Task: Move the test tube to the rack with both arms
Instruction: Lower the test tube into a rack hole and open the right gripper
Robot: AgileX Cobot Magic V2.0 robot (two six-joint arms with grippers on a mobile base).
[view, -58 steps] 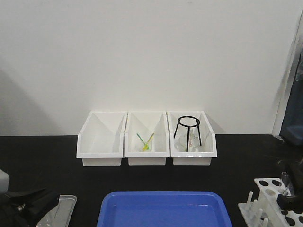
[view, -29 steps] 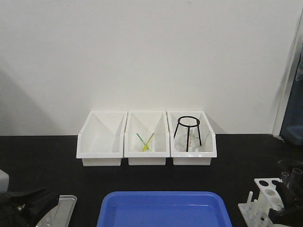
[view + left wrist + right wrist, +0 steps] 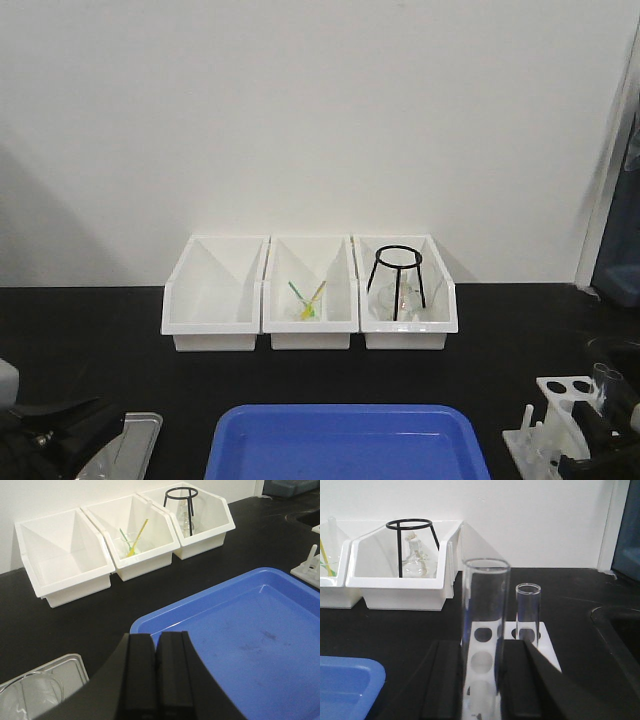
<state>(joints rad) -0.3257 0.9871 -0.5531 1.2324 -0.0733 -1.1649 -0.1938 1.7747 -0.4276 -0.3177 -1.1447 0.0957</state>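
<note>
Lower than half a second ago, my right gripper [image 3: 602, 436] now sits down over the rack [image 3: 556, 412] at the table's [image 3: 90, 340] front right corner. The tall glass rim that stood near the right edge then is gone from that spot. Two glass rims rise side by side at the rack's far end, but from the front I cannot tell which belongs to the tube I carry. My left gripper [image 3: 55, 420] has not shifted from the front left corner, beside the metal tray [image 3: 138, 440]. The blue tray [image 3: 345, 440] and the three white bins [image 3: 215, 300] along the back edge lie as before.

From my left wrist, the left gripper [image 3: 156, 641] has its fingers pressed flat together with nothing between them. It hangs to the left of the blue tray [image 3: 240, 630], and a beaker [image 3: 35, 695] lies in the metal tray [image 3: 75, 662] to its left.

From my right wrist, the right gripper [image 3: 482, 652] is clamped on the test tube [image 3: 485, 605], one finger on each side. The test tube stands upright over the middle row of holes of the rack [image 3: 545, 647]. I cannot tell whether its bottom is seated in a hole. A second tube [image 3: 528, 611] stands in a far hole, just to the right.
</note>
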